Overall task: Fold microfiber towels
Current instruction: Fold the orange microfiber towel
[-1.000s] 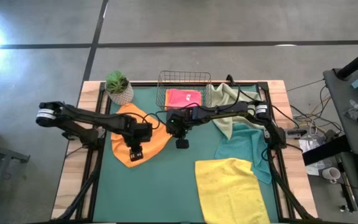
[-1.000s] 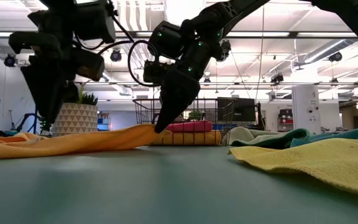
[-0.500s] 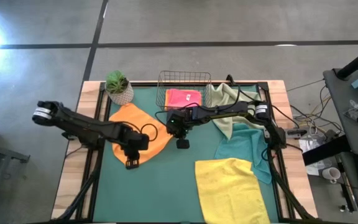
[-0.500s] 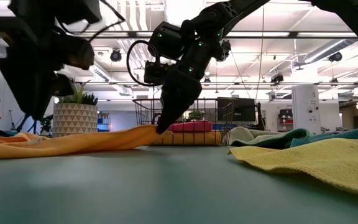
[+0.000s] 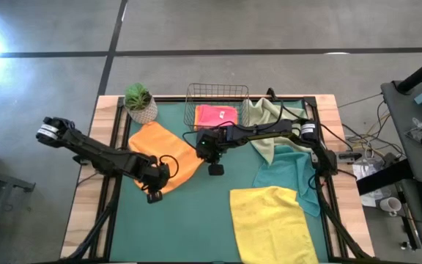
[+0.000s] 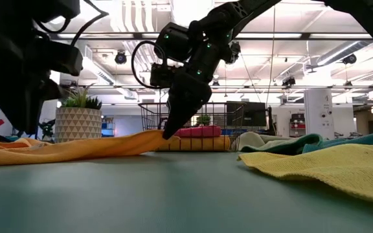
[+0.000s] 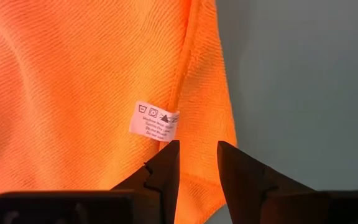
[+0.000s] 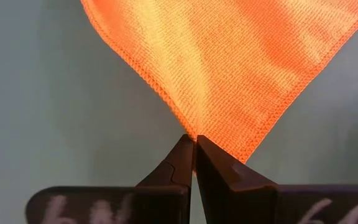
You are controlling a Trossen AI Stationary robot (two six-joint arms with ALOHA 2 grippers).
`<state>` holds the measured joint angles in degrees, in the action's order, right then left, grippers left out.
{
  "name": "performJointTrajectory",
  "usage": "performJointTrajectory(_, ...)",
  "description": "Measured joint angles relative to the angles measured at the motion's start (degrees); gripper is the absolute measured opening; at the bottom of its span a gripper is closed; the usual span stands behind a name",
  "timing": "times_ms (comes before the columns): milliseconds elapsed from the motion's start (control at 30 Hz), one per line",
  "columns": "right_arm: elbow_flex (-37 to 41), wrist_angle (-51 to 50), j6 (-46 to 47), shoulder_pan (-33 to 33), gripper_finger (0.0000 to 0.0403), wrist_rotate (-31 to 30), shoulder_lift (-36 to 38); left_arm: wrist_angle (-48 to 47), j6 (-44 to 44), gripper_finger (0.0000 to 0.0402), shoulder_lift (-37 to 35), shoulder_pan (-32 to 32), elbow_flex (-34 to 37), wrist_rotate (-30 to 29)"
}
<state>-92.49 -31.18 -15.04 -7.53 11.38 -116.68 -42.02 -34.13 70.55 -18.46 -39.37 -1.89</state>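
Observation:
An orange microfiber towel (image 5: 167,150) lies spread on the green mat (image 5: 196,220). My right gripper (image 8: 194,142) is shut on the towel's right-hand corner; in the low view its tip (image 6: 167,134) sits at the towel's raised end. My left gripper (image 7: 197,163) is open and points down over the towel's near edge, beside a white care label (image 7: 156,121); from above it shows at the towel's near left (image 5: 153,196). A pink towel (image 5: 216,115) lies in the wire basket (image 5: 218,92). Sage green (image 5: 264,121), teal (image 5: 291,172) and yellow (image 5: 273,220) towels lie to the right. My right gripper pinches the orange towel's pointed corner (image 8: 197,127) between its two shut fingers, only at their tips. The fingers slant down from the table's right and far side. The corner is raised a little off the mat (image 6: 154,134), creases run toward it, and the rest lies flat.
A potted plant (image 5: 141,103) stands at the far left corner, next to the wire basket. Bare mat lies in the middle and near left. The yellow towel hangs over the table's near edge.
My left gripper has shifted a little toward the table's near edge and now stands over the towel's near edge, still open. The orange towel and my right gripper have stayed in place.

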Motion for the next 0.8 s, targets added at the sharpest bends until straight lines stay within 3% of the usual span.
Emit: performJointTrajectory(800,0.0,0.0,-1.7,0.0,0.0008,0.6,0.0,-0.5,-0.6,0.0092,2.0,0.3,3.2,-0.1)
